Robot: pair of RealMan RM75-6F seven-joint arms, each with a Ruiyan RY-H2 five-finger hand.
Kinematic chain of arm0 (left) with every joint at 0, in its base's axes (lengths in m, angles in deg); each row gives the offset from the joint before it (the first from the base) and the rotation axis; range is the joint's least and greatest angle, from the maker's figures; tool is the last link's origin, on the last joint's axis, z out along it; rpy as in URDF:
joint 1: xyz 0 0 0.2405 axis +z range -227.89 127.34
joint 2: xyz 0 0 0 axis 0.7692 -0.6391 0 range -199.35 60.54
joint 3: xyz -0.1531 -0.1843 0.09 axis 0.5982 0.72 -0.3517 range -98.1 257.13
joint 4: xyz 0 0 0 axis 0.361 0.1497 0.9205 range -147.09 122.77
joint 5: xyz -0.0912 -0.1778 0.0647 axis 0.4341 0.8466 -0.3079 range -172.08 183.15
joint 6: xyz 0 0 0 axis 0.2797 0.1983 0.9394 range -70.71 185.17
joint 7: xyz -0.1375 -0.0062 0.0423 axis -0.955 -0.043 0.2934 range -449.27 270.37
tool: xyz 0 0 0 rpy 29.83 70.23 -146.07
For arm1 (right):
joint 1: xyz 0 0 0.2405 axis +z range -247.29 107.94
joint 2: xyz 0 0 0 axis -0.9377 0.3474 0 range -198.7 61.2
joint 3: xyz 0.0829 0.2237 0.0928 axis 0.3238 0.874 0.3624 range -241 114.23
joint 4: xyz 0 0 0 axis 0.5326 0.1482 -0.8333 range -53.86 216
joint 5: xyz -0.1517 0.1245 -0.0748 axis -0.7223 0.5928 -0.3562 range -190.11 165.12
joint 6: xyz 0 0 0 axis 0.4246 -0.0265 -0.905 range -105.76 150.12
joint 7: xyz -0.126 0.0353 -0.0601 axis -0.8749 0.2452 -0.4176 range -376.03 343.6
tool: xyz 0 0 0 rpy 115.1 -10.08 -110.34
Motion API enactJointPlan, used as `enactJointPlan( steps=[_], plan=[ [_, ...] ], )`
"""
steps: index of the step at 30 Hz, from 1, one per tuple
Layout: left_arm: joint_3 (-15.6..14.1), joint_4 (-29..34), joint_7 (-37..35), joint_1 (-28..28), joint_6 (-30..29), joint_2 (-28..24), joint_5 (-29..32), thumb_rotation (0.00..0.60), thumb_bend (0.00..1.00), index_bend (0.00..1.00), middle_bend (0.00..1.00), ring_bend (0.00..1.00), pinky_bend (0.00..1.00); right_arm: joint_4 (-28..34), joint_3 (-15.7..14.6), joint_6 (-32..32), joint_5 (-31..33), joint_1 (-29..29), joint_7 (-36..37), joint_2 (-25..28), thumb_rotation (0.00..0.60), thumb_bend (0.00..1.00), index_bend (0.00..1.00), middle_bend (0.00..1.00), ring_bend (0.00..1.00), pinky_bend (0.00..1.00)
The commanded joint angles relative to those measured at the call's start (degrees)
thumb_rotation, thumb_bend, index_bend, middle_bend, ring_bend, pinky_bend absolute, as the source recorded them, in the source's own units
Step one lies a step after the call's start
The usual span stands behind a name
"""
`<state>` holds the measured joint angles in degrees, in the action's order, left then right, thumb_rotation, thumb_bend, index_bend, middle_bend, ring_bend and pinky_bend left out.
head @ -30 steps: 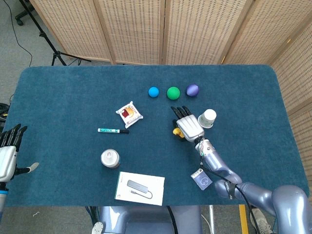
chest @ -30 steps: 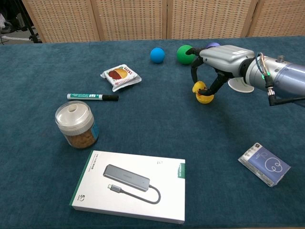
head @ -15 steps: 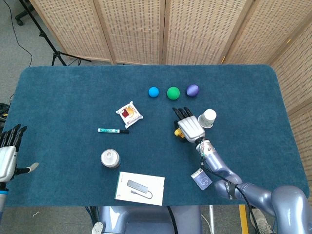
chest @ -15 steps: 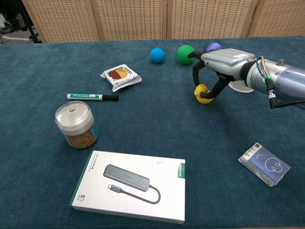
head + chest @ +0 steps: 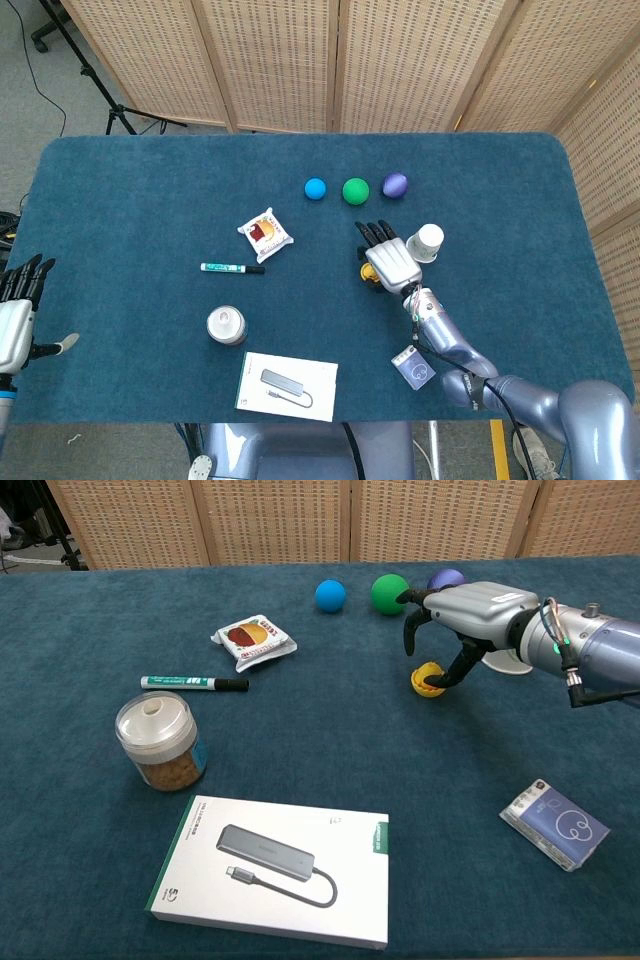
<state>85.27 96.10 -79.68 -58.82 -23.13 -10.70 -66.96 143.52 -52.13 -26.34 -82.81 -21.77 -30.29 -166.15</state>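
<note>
Releasing the small yellow toy [image 5: 429, 678] is the step in hand: the right hand [image 5: 468, 610] arches over it on the blue table cover [image 5: 330, 740], with only the thumb touching it and a curled finger standing clear, so the toy reads as no longer pinched and rests on the cloth. The toy lies just in front of the green ball [image 5: 389, 593], near the purple ball [image 5: 445, 579] and the white cup [image 5: 425, 241] that lies just beside the hand. From the head view only a sliver of yellow shows beneath the right hand [image 5: 389, 262], so judge contact from the chest view. For a clean release, the opposing fingertips should come clear of the toy's widest part, not drag on its upper curve, since a rounded body is likely to roll sideways under an off-centre push. Pressure should probably be eased gradually, and any lift of the hand taken straight up, to avoid nudging the green ball or the cup. Keep the remaining fingers clear of the cloth. The left hand [image 5: 14, 318] hangs off the table's left edge, fingers spread and holding nothing
</note>
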Motion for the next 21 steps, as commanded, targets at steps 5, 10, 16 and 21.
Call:
enactJointPlan(
  steps=[5, 10, 16, 21],
  plan=[
    [-0.1, 0.0, -0.2, 0.1, 0.0, -0.1, -0.2, 0.600, 0.00, 0.00, 0.00, 0.00, 0.00, 2.2, 0.3, -1.0, 0.3, -0.2, -1.2, 1.0, 0.600, 0.35, 0.33, 0.00, 0.00, 0.00],
    [-0.1, 0.0, -0.7, 0.1, 0.0, -0.3, -0.4, 0.600, 0.00, 0.00, 0.00, 0.00, 0.00, 8.1, 0.8, -4.7, -1.0, -1.6, -1.4, 4.7, 0.600, 0.34, 0.33, 0.00, 0.00, 0.00],
    [-0.3, -0.3, -2.1, 0.6, -0.6, -0.8, -1.2, 0.600, 0.00, 0.00, 0.00, 0.00, 0.00, 16.1, -0.3, -13.3, -4.5, -6.8, -0.7, 11.7, 0.600, 0.12, 0.19, 0.00, 0.00, 0.00],
    [-0.6, -0.7, -3.2, 1.0, -1.0, -1.0, -2.2, 0.600, 0.00, 0.00, 0.00, 0.00, 0.00, 21.6, -2.3, -21.2, -6.4, -13.7, 2.6, 18.5, 0.600, 0.00, 0.03, 0.00, 0.00, 0.00]
  ],
)
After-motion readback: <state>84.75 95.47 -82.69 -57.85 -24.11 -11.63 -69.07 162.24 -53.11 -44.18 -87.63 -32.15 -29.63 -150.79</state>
